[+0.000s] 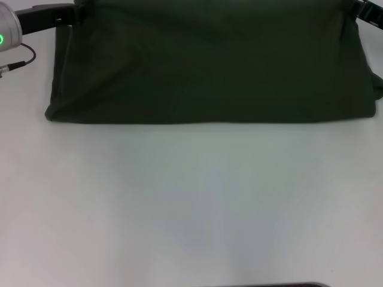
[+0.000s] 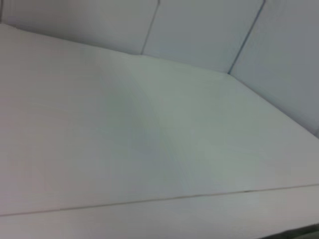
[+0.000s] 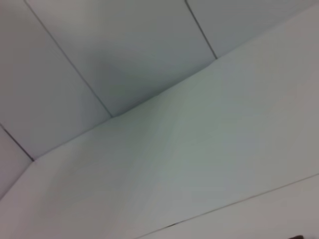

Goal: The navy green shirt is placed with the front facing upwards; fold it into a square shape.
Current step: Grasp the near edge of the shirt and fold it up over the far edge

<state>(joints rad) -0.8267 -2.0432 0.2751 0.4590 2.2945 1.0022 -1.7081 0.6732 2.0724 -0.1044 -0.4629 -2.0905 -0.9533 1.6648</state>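
Shirt: the navy green shirt is lying across the far part of the worktop, filling the head view from about ten o'clock through twelve to two o'clock. It is showing as one wide dark green band, plain on the side facing up, with no lettering showing.
Shirt edges: the near edge is running almost straight from side to side; the corner at nine o'clock is bulging a little, and the end at three o'clock is bunching into a small lump.
Shirt far side: the far edge is running out of the head view at the top, so I cannot tell how it is lying there.
Left pincer: a dark part of the left arm is reaching in at eleven o'clock and meeting the shirt's far left corner. The left pincer itself is nearly shut, most likely clamped on cloth.
Right pincer: a dark part of the right arm is coming in at one o'clock, at the shirt's far right corner. The right pincer is shut, perhaps on something thin.
Worktop: the pale surface is stretching bare from the shirt's near edge toward six o'clock.
Left wrist view: showing only pale worktop and panelled wall.
Right wrist view: showing the same pale surface and wall panels.
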